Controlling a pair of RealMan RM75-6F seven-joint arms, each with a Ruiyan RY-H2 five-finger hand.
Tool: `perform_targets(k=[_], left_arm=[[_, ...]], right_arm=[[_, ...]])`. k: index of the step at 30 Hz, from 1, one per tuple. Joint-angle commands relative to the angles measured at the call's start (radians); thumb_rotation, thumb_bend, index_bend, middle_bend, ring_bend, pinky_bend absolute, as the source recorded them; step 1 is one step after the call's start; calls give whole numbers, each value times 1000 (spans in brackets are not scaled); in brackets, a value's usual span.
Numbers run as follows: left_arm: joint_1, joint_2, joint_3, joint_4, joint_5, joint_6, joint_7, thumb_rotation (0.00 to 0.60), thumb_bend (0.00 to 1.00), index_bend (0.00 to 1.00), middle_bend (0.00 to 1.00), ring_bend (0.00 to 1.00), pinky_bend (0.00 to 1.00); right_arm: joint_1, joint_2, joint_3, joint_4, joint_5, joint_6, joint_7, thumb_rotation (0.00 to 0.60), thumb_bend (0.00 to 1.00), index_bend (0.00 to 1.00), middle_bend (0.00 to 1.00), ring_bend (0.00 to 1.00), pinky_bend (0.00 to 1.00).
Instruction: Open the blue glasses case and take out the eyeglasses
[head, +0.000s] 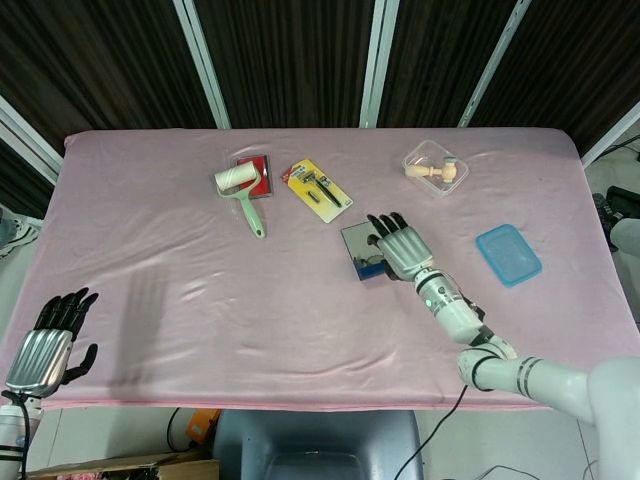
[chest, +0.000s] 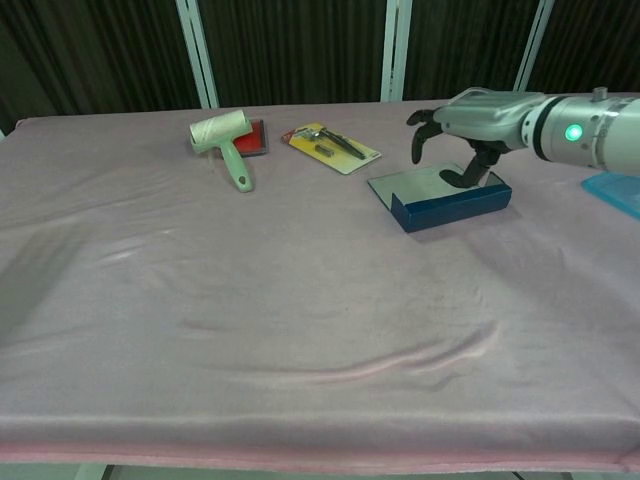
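Observation:
The blue glasses case (head: 372, 267) (chest: 451, 208) lies open right of the table's middle. Its mirrored lid (head: 357, 240) (chest: 413, 183) is folded back almost flat on the cloth. My right hand (head: 401, 247) (chest: 482, 117) hovers over the case with its fingers arched downward and spread. The thumb (chest: 466, 175) dips toward the case's inside, and the hand holds nothing that I can see. The hand hides part of the case's interior, and no eyeglasses show. My left hand (head: 46, 344) hangs off the table's near left corner, fingers apart and empty.
A green lint roller (head: 240, 192) (chest: 224, 140) on a red card and a yellow tool package (head: 318, 190) (chest: 332, 146) lie at the back. A clear box with a wooden piece (head: 435, 167) sits back right, a light-blue lid (head: 508, 254) (chest: 616, 190) right of the case.

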Motion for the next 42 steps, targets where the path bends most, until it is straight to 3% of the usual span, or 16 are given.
perform_targets(k=[1,26,34,42], left_arm=[[2,2,3,0,9,5,-6,600,424,0,0,0,31],[3,9,5,4,18,12,-28,600,423,0,0,0,31],[3,6,7,4,24,16,-23,600,423,0,0,0,31],[8,-1,12,0,31,25,3,600,423,0,0,0,31]], right_arm=[[-9,5,-17,-10,32,5,-32,600,643,430,16,0,0],[27,-110,-32,33,48,-19,-53,600,645,443,14,0,0],[-3,-67,-79,-54,-36,34,-69,600,646,443,14,0,0],[-75,58,-165,-216,-177,90,-24,600,645,443,14,0,0]])
